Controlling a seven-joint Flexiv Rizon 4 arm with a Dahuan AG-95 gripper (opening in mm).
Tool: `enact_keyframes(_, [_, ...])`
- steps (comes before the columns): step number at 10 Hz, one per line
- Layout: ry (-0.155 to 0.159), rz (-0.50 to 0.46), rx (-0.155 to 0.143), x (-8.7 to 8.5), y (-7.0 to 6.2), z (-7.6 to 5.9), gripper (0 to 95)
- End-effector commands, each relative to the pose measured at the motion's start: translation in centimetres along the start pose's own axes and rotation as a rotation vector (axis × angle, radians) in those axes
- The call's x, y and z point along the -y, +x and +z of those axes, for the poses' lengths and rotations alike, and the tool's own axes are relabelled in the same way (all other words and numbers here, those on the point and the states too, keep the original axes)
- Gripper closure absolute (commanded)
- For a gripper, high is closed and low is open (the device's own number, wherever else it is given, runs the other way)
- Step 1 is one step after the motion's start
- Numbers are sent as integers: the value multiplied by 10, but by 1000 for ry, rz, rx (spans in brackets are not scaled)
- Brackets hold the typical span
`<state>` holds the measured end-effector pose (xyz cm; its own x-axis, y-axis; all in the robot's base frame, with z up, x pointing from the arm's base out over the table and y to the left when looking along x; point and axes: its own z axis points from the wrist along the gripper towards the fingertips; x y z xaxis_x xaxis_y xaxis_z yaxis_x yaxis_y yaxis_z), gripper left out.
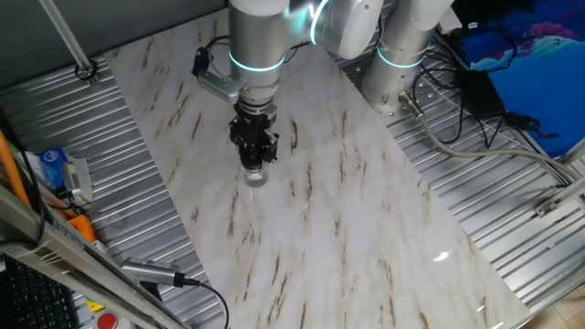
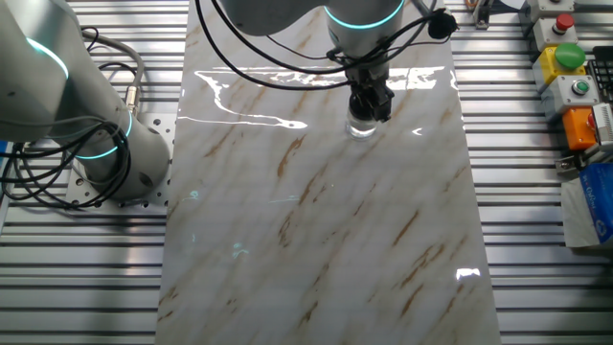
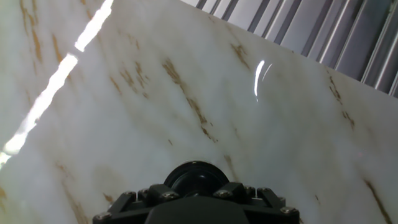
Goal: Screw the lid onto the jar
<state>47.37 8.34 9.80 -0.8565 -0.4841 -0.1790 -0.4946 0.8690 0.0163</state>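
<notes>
Over on the far left of one fixed view there's clutter on the ribbed metal surround: a blue-and-white packet point(image 1: 52, 163), an orange tool handle point(image 1: 80, 224) below it, and at the lower left a red button point(image 1: 107, 321) beside a silvery pen-like tool point(image 1: 151, 272) with a black cable trailing off. None of that sits on the marble-patterned bench point(image 1: 347, 228), which runs diagonally across the middle of the frame. Moving right, the arm point(image 1: 253, 41) drops in from the top centre with its glowing cyan ring, and the gripper point(image 1: 257, 157) points straight down at the upper middle of the bench. Right under it stands the jar point(image 1: 256, 176), clear glass, upright on the marble, only its lower part peeking out below the black hardware. On the right, a second grey robot base point(image 1: 402, 50) with cables, and a blue cloth point(image 1: 530, 55) in the upper right corner.

The other fixed view agrees: gripper point(image 2: 370, 101) over the jar point(image 2: 361, 126) at upper centre, control boxes with a green button point(image 2: 569, 56) at the far right.

From the hand view, the black round lid point(image 3: 196, 178) sits at bottom centre, tucked against the gripper body. The jaws are closed down around the lid atop the jar; the exact contact is hidden.
</notes>
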Motion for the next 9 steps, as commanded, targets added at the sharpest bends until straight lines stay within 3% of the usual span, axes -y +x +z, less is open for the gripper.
enact_keyframes(1, [4,-38,-2,1,2,12,570])
enact_keyframes(3, [-2,-78,0,1,2,12,190])
enact_keyframes(4, [-6,-86,3,1,2,12,190])
enact_keyframes(5, [-8,-88,3,1,2,12,0])
enact_keyframes(9, [-8,-118,-4,0,2,11,0])
